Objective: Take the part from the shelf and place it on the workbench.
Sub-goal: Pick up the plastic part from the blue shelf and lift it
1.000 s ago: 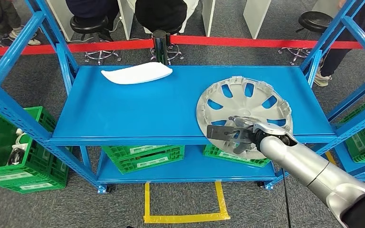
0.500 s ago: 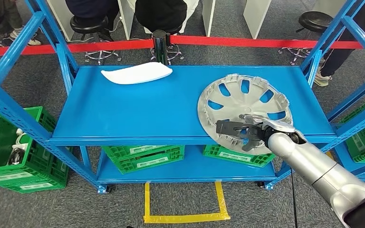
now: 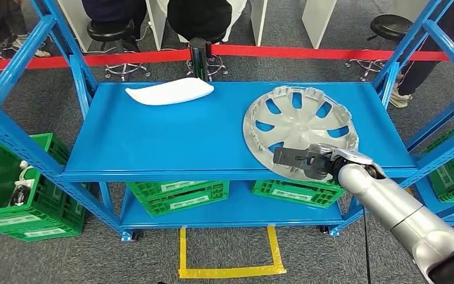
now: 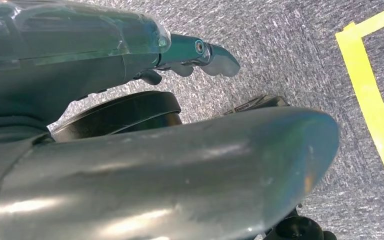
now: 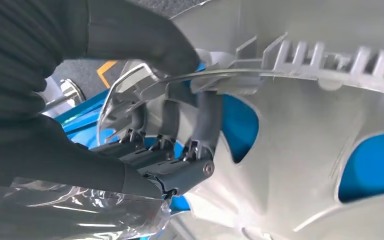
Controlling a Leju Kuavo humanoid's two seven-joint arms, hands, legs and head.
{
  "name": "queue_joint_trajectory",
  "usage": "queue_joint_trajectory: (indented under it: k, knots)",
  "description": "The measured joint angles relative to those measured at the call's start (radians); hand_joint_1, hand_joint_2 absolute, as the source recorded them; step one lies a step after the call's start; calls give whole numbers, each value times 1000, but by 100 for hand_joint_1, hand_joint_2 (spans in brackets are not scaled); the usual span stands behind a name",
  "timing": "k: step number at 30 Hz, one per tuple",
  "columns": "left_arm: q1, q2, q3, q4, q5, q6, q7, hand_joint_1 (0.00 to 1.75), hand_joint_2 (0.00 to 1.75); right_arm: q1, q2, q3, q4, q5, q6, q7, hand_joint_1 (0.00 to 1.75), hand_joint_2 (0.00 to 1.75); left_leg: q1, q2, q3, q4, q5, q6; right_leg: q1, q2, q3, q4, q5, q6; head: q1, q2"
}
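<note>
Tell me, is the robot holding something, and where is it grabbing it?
Yes. Its right hand grips the silver wheel cover by the near rim, thumb on one side, fingers hooked through an opening.

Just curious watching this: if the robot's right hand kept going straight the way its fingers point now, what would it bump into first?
Its right hand already grips the silver wheel cover; pointing left, it would likely next pass over the bare blue shelf, though depth is unclear.

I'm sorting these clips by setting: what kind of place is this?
Probably a workshop or warehouse-style test area: blue metal shelving holds a silver hubcap gripped by the right hand, green crates sit underneath, and yellow floor tape and a red barrier tape mark it off.
</note>
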Motion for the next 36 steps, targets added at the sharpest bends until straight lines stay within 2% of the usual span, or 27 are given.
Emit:
queue_joint_trajectory:
  k: [15,19,21,24,27,29,36]
  knots:
    - [0,0,0,0,9,0,-4,0,0,6,1,-11,-12,-43,-1,0,175,175,0,2,0,0,0,1,0,0,0,0,0,0,-1,0]
    - [0,0,0,0,14,1,-8,0,0,6,0,-10,-25,-83,-35,0,175,175,0,4,0,0,0,1,0,0,0,0,0,0,-1,0]
    - [0,0,0,0,18,2,-9,0,0,3,-2,-4,-40,-127,-99,-1,175,175,0,6,0,0,0,1,0,1,0,0,0,0,-1,0]
    - [0,0,0,0,24,6,-9,0,0,-7,-7,15,-73,-176,-263,-33,175,175,0,8,0,0,0,1,0,2,0,0,0,0,-1,0]
    - [0,0,0,0,29,11,-9,0,0,-8,-10,23,-111,-156,-465,-145,175,175,0,9,0,0,0,1,0,3,-1,0,0,0,-1,0]
    - [0,0,0,0,31,12,-9,0,0,-4,-10,18,-139,-138,-565,-215,175,175,0,9,0,0,0,0,0,3,-1,0,0,0,-1,0]
    - [0,0,0,0,29,18,-10,0,0,64,-5,-47,-239,-104,-768,-375,175,175,0,4,-1,0,0,0,0,1,-1,0,0,0,-2,0]
